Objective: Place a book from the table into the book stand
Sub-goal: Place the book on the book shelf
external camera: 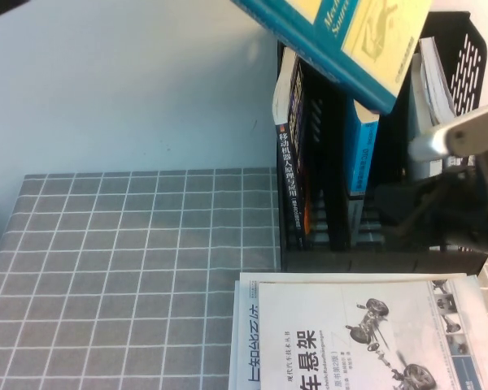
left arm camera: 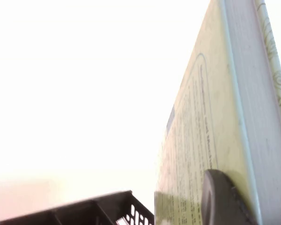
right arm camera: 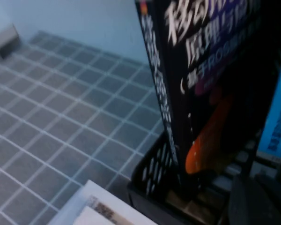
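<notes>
Nearest us a white car book (external camera: 366, 337) lies on the surface (external camera: 130, 268), just before the book stand (external camera: 455, 73). Our right claw (external camera: 439, 211) sits low against the stand's front; it is closed. Above the stand, our left claw (left arm camera: 220, 199) pinches the book (external camera: 350, 41), tilted, not yet in a slot. Lifting looks done; lowering remains
</notes>
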You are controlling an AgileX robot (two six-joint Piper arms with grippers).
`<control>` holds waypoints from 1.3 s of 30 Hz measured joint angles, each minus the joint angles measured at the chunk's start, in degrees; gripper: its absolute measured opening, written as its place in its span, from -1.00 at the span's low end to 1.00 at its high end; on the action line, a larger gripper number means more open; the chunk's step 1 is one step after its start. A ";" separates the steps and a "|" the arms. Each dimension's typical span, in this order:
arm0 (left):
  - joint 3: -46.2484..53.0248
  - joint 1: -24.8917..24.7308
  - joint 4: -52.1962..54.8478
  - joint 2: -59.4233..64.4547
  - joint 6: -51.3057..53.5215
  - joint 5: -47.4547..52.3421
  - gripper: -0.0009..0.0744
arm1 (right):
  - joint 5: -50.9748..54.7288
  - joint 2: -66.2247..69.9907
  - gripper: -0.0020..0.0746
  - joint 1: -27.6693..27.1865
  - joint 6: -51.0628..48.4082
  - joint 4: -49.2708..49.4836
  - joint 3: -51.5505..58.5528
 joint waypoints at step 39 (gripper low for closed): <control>-0.03 0.00 8.43 6.33 -8.67 2.66 -0.46 | 0.76 -5.68 -0.95 -7.49 0.61 0.35 -5.99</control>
